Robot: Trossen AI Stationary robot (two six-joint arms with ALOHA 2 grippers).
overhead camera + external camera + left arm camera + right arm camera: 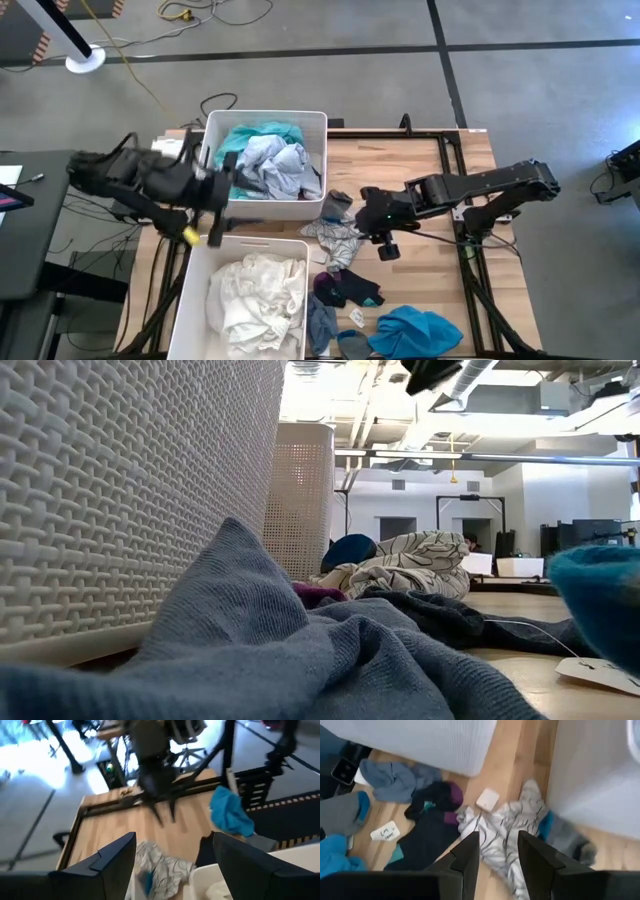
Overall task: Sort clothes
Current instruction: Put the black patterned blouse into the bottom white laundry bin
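you have two white woven bins [318, 120] on a pale wood table [420, 160]. one holds teal and grey garments [262, 160], the other white fabric [255, 295]. a white garment with dark line print [502, 827], dark socks [345, 288] and a bright blue cloth [415, 330] lie outside.

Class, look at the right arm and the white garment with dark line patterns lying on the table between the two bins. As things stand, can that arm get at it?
Probably yes. The right tool hovers open directly over the patterned white garment, with only a grey sock lying over one edge of it. The bins flank it but leave the way down free.
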